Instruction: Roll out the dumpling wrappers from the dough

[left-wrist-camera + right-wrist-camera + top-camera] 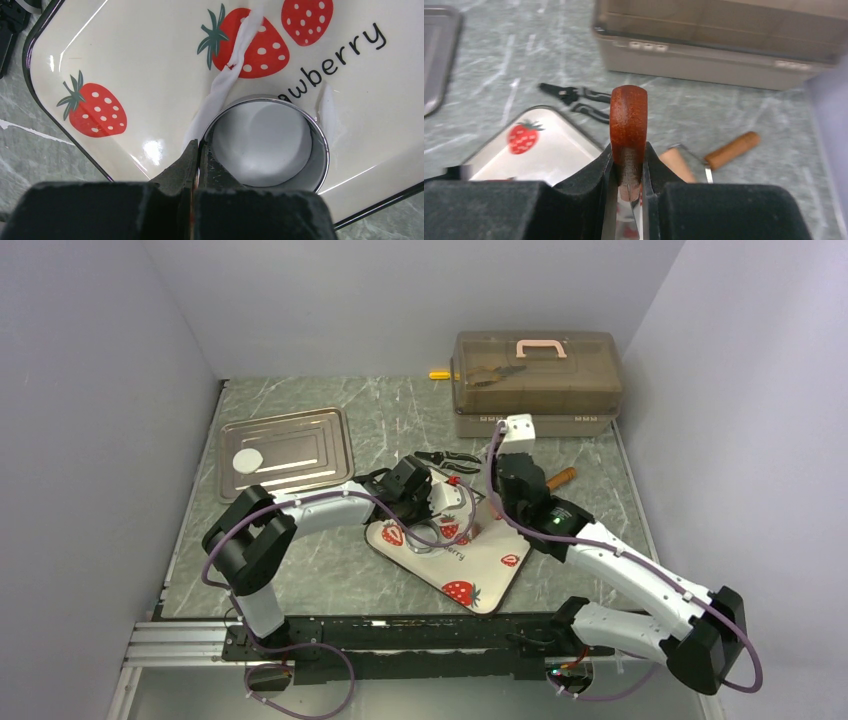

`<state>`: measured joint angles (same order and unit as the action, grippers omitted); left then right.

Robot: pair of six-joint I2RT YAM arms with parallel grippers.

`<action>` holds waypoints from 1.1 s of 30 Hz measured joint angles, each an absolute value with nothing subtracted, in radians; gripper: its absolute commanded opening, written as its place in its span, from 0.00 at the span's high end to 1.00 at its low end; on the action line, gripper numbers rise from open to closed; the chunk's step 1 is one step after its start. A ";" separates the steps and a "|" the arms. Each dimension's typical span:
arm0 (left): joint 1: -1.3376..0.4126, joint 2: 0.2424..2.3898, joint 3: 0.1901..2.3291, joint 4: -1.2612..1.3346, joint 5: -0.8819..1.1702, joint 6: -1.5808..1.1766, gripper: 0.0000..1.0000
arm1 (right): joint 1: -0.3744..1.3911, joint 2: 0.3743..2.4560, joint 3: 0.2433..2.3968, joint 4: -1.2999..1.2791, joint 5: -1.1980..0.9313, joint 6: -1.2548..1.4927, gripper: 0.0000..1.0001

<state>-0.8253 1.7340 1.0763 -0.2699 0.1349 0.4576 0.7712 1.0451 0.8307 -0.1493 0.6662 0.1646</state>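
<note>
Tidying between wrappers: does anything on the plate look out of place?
Yes. A twisted strip of leftover dough trails from the metal ring across a printed strawberry on the plate, and a smaller scrap lies at the ring's right.

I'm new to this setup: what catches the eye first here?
The strawberry plate in the middle, where the left pincer pinches a metal ring around white dough. Beside it the right pincer grips a red-brown wooden handle, and one round wrapper lies on the steel tray far left.
</note>
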 measured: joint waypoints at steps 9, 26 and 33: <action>-0.826 1.734 1.076 -0.270 0.134 0.463 1.00 | 0.630 0.988 0.847 -0.236 0.651 0.051 1.00; -0.813 1.778 1.232 -0.409 0.202 0.530 0.54 | 0.530 1.022 0.968 -0.358 0.230 0.134 1.00; -0.765 1.738 1.254 -0.507 0.194 0.342 0.50 | 0.529 1.023 0.968 -0.347 0.179 0.176 1.00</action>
<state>-0.7647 1.7378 1.2541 -0.5072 0.1944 0.3416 0.5289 1.0233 0.9676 -0.3466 0.1795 0.1761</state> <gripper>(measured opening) 0.469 0.186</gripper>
